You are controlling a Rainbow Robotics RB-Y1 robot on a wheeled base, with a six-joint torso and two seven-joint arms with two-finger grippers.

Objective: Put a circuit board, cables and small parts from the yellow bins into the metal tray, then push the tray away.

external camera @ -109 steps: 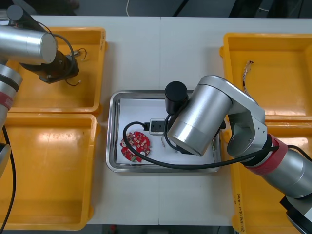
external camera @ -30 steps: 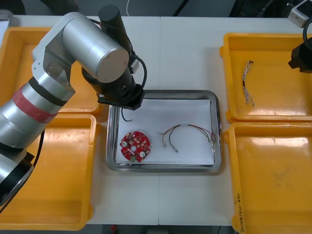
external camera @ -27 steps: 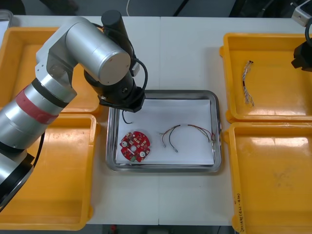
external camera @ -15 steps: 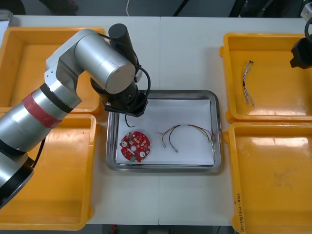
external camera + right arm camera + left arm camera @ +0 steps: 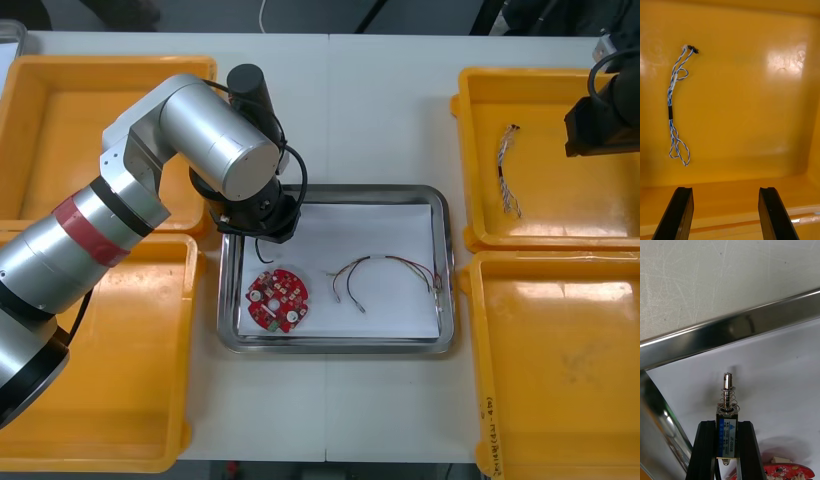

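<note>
The table [image 5: 390, 100] carries yellow bins on both sides of the metal tray [image 5: 447, 270]. The tray itself is the first worry: it sits loose, so a knock on its rim could slide or skew it before the final push.

The left arm reaches over the tray's far left corner. The left gripper [image 5: 727, 425] hangs just inside the rim there, its black fingers closed narrowly on a small metal part [image 5: 727, 408]. The right gripper [image 5: 725, 190] is well off to the tray's right, above the far bin [image 5: 560, 210] on that side, with its fingers spread wide and nothing between them.

The red circuit board [image 5: 278, 300] lies in the tray's near left area, just nearer than the held part. The red and yellow cable [image 5: 380, 272] lies across the tray's middle and right. The blue and white cable [image 5: 675, 108] is outside the tray, on the floor of the bin under the right gripper.

The main risk seems to be the release. The part is pinched low on its body, with its spring and pin sticking out toward the rim. Let go from a height, it could bounce or roll, land on the board, or tip against the tray wall. A thin black wire [image 5: 262, 247] trails below the gripper and might catch on the rim or the board as the arm lifts off. On the right, the thin cable lies flat and could slip out of wide fingers that close off-centre.
</note>
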